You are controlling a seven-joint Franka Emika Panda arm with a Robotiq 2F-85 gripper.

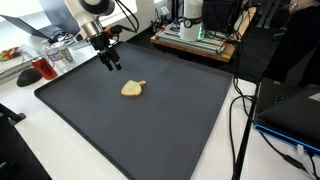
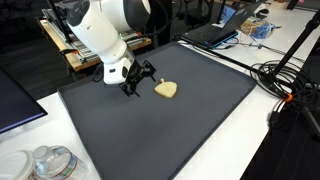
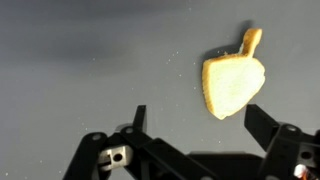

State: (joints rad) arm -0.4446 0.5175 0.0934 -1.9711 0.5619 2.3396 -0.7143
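A pale yellow pear-shaped piece with a short stem (image 1: 133, 89) (image 2: 165, 90) (image 3: 233, 80) lies on the dark grey mat (image 1: 150, 125) (image 2: 160, 130). My gripper (image 1: 110, 63) (image 2: 137, 80) (image 3: 198, 118) hangs open just above the mat, close beside the piece. In the wrist view its two black fingers (image 3: 138, 118) stand wide apart, nothing lies between them, and the piece sits just beyond the right finger's tip.
A white table edge surrounds the mat. Black cables (image 1: 240, 120) (image 2: 285, 80) run along one side. A laptop (image 2: 215, 32) and a wooden rack (image 1: 195, 42) stand past the mat's far edge. Clear containers (image 2: 50, 162) and a bowl (image 1: 35, 70) sit off the mat.
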